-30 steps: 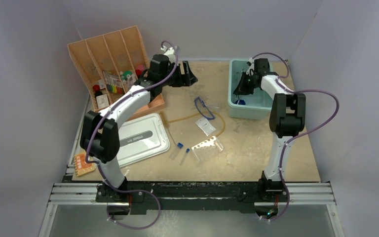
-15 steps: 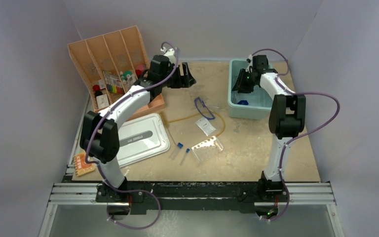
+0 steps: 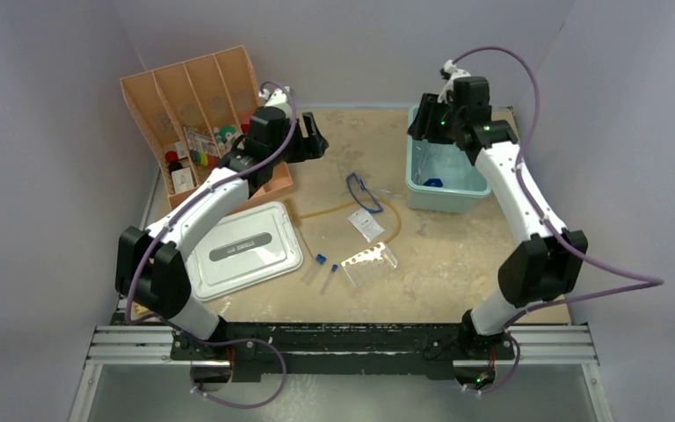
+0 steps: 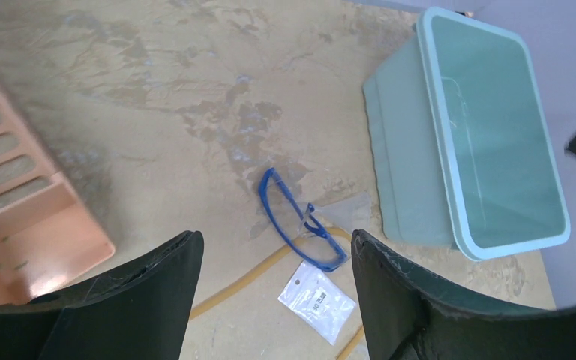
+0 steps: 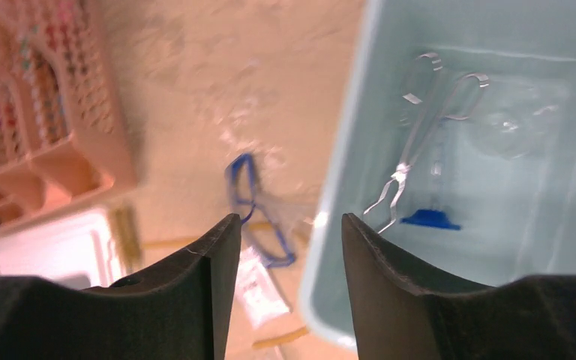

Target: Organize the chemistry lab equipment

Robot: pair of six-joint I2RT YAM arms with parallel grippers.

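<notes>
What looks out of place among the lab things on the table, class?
Two blue-capped test tubes lie flat on the table beside the clear holed rack, not standing in its holes. Nothing looks spilled.

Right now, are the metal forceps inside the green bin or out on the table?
Inside. The forceps lie on the floor of the bin, beside a blue piece.

High rear overview, wrist cameras angled down, both showing goggles (image 4: 298, 226)

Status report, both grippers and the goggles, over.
Left gripper open, empty. Right gripper open, empty, over bin rim. Goggles lying free on table.
</notes>
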